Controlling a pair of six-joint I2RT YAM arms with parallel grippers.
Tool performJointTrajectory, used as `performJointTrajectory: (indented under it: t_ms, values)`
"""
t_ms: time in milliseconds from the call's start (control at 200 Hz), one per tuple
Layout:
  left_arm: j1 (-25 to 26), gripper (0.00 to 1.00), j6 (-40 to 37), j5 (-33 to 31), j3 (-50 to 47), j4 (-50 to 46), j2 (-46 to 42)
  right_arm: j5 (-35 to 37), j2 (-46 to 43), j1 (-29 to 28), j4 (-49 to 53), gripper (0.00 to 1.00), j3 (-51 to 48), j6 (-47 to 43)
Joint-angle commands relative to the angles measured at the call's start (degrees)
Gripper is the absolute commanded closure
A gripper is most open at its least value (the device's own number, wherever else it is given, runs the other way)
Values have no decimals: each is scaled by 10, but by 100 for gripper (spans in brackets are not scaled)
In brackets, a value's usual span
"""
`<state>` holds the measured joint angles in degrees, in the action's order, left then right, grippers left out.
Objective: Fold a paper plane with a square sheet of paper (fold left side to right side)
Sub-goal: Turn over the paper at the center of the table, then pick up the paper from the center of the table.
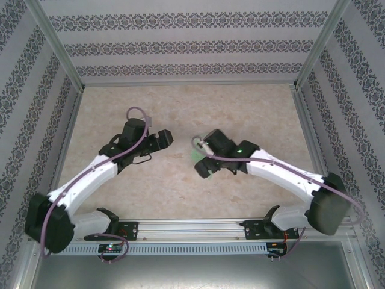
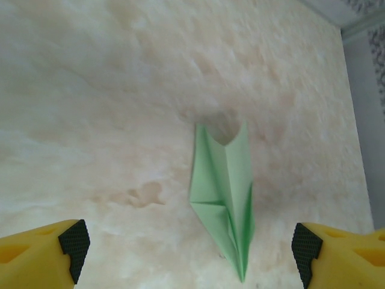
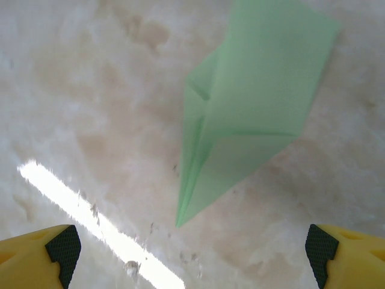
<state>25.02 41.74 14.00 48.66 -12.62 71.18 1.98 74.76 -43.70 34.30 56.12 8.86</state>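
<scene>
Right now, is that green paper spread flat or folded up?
Folded. The paper plane is a narrow pointed dart with a centre crease and layered flaps, resting on the table.

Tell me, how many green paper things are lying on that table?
1. The pale green folded paper plane lies mid-table on the beige marbled tabletop, just in front of the open right gripper, not held. Another could be hidden beneath the left arm or right arm.

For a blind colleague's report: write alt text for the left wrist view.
A folded pale green paper plane lies on a mottled beige table, nose pointing toward the camera. The open left gripper frames it, touching nothing.
</scene>
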Motion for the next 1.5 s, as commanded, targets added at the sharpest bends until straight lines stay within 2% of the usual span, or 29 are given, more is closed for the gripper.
performJointTrajectory:
  t_ms: [0,160,345,545,659,874,964,1164,1369,1494]
  values:
    - [5,11,31,103,6,102,69,-101,-43,64,-136,2,-55,76]
    - [20,12,58,155,33,186,185,-164,-79,157,-247,2,-130,149]
    - [37,16,71,190,101,220,302,-241,-77,243,-337,2,-189,215]
    - [53,22,94,191,156,224,386,-265,-83,266,-344,2,-208,222]
    - [54,35,97,197,170,230,409,-277,-82,273,-324,2,-202,212]
    - [51,70,49,184,157,219,394,-304,-71,283,-357,2,-209,211]
    - [48,80,30,185,140,225,377,-315,-52,283,-369,2,-200,219]
    - [29,94,-5,217,94,257,336,-384,21,287,-406,3,-163,221]
    - [1,100,-35,276,24,309,266,-515,124,292,-510,20,-143,219]
    - [-13,100,-45,314,-12,339,230,-564,174,291,-559,26,-139,222]
